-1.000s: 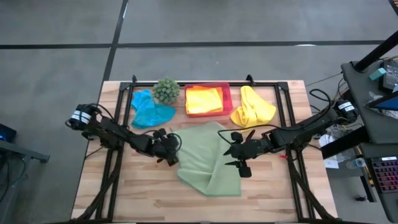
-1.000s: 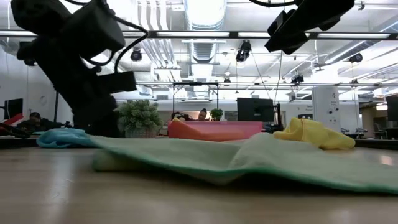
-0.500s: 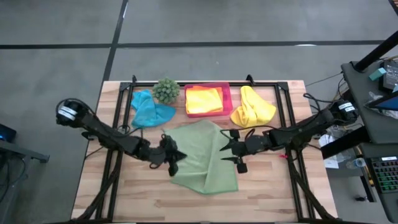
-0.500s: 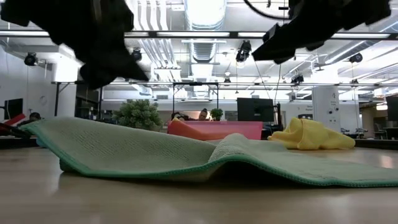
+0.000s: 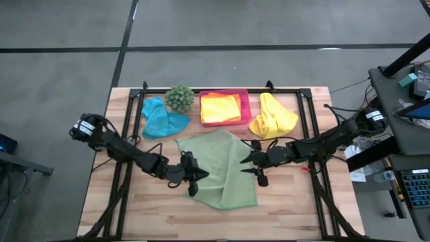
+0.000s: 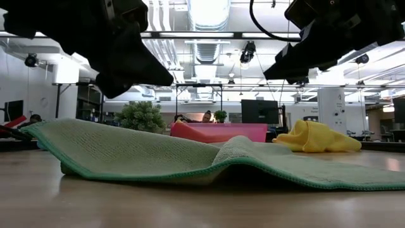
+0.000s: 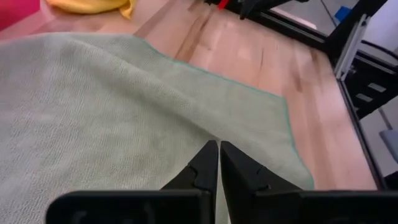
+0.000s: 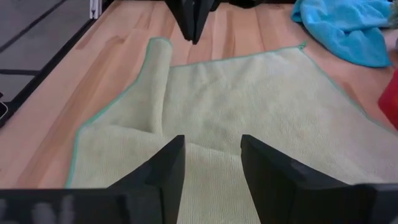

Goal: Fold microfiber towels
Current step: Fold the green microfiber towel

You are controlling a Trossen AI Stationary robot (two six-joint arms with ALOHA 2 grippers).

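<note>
- High view: the pink tray [image 5: 246, 107] stands at the far edge of the bench [image 5: 289, 208], and a folded yellow towel [image 5: 220, 108] lies inside it, filling most of its floor.
- Just beside the tray on one side stands the spiky green plant [image 5: 179, 97]; beyond the plant lies the crumpled teal towel [image 5: 161, 119].
- On the tray's other side a second yellow towel [image 5: 273, 115] lies bunched on the bench, apart from the tray.
- The light green towel [image 5: 218, 168] lies spread near the bench centre, in front of the tray, with one corner pointing toward the tray and a raised ridge running across it.
- In the low view the green towel's near edge is lifted off the wood along that ridge; the tray and the bunched yellow towel show behind it.
- Left tool [image 5: 195, 177]: over the towel's left edge, fingers pressed together with nothing between them, as the left wrist view shows; tips well above the cloth.
- Right tool [image 5: 250, 165]: at the towel's right edge, fingers spread apart, with the green cloth lying below the gap in the right wrist view; no cloth is pinched.
- A black frame [image 5: 306, 107] rings the bench; both arms reach in across its side rails.
</note>
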